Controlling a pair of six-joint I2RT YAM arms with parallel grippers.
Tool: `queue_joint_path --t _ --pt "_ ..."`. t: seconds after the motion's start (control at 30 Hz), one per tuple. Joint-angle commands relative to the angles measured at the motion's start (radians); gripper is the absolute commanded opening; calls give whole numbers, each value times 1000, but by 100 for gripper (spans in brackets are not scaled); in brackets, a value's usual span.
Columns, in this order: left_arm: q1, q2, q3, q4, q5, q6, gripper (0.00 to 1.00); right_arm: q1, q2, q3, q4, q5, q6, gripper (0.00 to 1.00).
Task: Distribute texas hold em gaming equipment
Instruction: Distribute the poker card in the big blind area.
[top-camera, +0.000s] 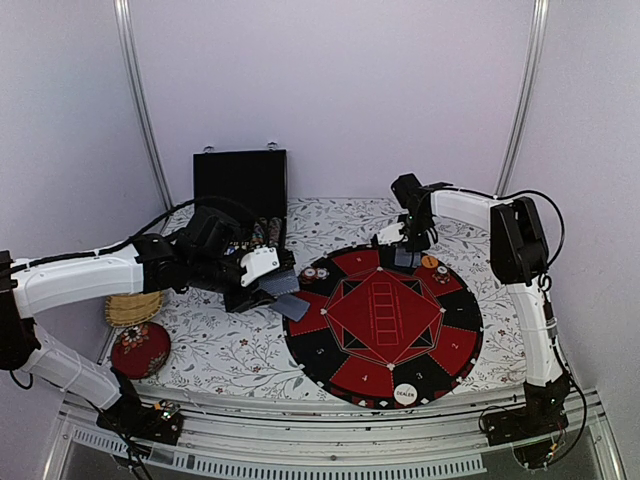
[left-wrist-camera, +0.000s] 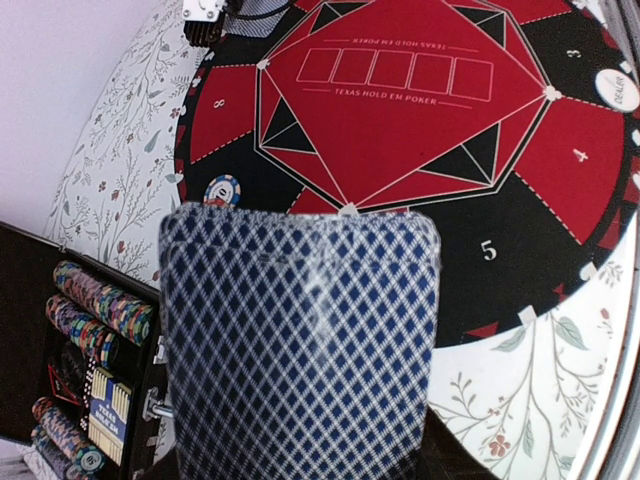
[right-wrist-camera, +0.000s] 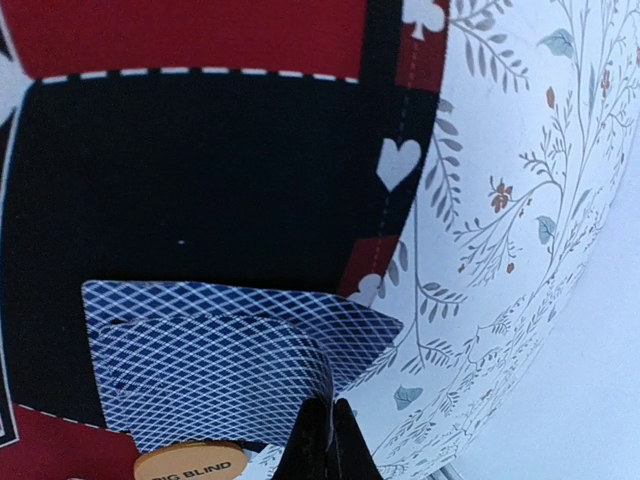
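Blue lattice-backed playing-card stack (left-wrist-camera: 300, 340) sat clamped in my left end effector (top-camera: 268, 290), above the left rim of the round red-and-black mat (top-camera: 318, 350). Right end effector (right-wrist-camera: 330, 445) pinched closed at the far rim, over two more lattice-backed cards (right-wrist-camera: 200, 370), round orange BIG BLIND button (right-wrist-camera: 190, 467) just beside them.

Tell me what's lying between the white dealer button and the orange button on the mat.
A poker chip, close to the orange button. In the top view, only that chip and bare red and black panels of the mat separate the DEALER button from the orange button.
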Motion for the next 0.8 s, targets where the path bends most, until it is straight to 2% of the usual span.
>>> queue_joint_path --t 0.0,0.63,0.77 --pt "-6 -7 -11 21 1 7 51 -16 27 -6 50 11 23 2" --pt "-7 -5 -11 21 -2 8 51 -20 32 -17 -2 -48 89 2" --pt "-6 -4 -11 20 -1 8 51 -22 35 -28 21 -10 91 12"
